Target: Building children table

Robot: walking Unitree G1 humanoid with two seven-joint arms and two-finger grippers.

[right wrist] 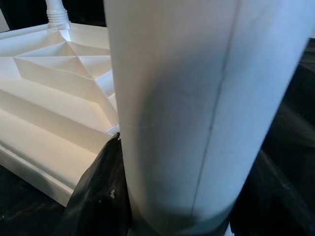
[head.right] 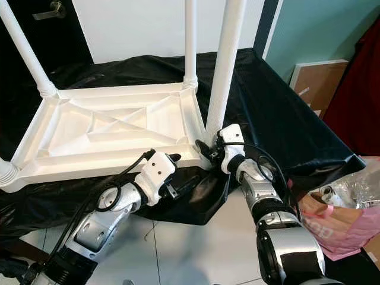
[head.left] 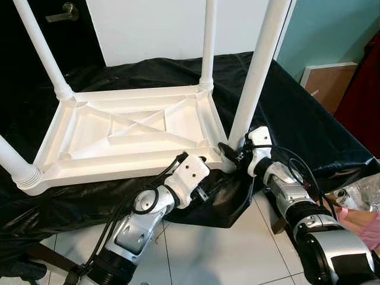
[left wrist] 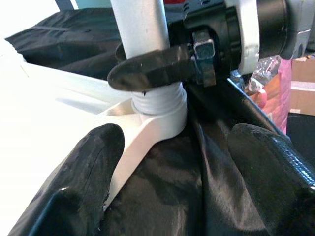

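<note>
A white plastic children's table lies upside down on a black cloth, its legs pointing up. My right gripper is shut on the near right leg just above its threaded base; one black finger crosses the leg in the left wrist view. The leg stands between the right fingers in the right wrist view. My left gripper is open, low at the table's front edge beside that corner socket, one finger against the white rim, the other over the cloth.
The cloth-covered platform drops to a tiled floor just in front of me. A dark door with a handle is at the far left. A wooden board leans at the right, and a pink bag lies on the floor.
</note>
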